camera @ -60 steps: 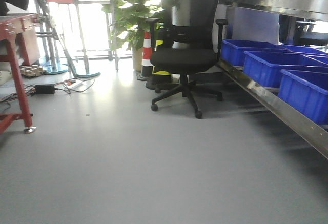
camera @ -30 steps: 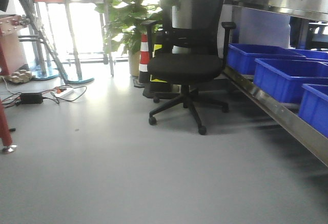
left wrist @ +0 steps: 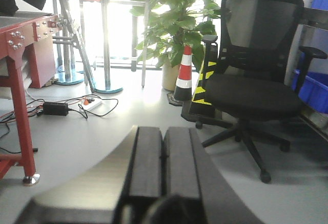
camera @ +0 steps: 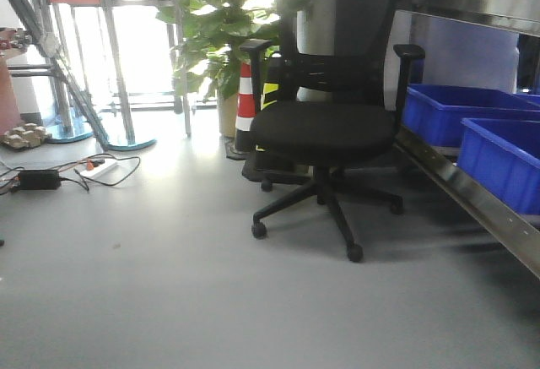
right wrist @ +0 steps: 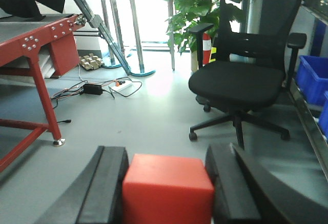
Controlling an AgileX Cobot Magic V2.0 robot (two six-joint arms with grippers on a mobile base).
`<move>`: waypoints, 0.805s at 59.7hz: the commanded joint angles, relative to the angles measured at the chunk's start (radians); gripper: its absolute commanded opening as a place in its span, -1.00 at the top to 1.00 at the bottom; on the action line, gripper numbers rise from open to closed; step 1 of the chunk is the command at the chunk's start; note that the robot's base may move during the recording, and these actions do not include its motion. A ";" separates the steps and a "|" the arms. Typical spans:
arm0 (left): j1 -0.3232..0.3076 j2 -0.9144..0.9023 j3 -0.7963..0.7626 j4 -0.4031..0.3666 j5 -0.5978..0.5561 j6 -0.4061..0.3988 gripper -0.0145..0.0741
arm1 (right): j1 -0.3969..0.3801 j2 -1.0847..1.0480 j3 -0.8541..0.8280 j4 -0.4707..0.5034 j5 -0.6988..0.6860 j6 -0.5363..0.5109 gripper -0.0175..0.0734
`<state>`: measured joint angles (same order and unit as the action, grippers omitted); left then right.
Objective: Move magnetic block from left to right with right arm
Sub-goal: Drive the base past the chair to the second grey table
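Note:
In the right wrist view the magnetic block (right wrist: 167, 189), a plain red-orange cube, sits between the two black fingers of my right gripper (right wrist: 166, 155). Both pads press its sides, and it is held above the grey floor. My left gripper (left wrist: 163, 131) shows in the left wrist view with its two black pads pressed together and nothing between them. Neither gripper nor the block appears in the front view.
A black office chair (camera: 333, 124) stands ahead on the grey floor, with blue bins (camera: 498, 162) on a steel rack at the right. A plant (camera: 221, 40) and a striped cone (camera: 245, 103) stand behind it. A red metal table (right wrist: 31, 44) and floor cables (camera: 59, 175) are at the left.
The front view has closed in on the office chair, which now looks larger and sits further right. The red table has mostly slid out of that view at the left.

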<state>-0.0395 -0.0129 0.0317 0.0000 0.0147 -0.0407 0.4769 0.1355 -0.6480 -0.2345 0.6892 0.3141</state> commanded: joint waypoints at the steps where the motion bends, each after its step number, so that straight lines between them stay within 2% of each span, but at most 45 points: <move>1: -0.003 -0.015 0.008 0.000 -0.091 -0.007 0.94 | -0.004 0.022 -0.026 -0.023 -0.082 -0.007 0.11; 48: -0.003 -0.011 0.008 0.000 -0.091 -0.007 0.94 | -0.004 0.022 -0.025 -0.023 -0.081 -0.007 0.11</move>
<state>-0.0395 -0.0129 0.0317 0.0000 0.0147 -0.0407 0.4769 0.1355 -0.6480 -0.2345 0.6915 0.3141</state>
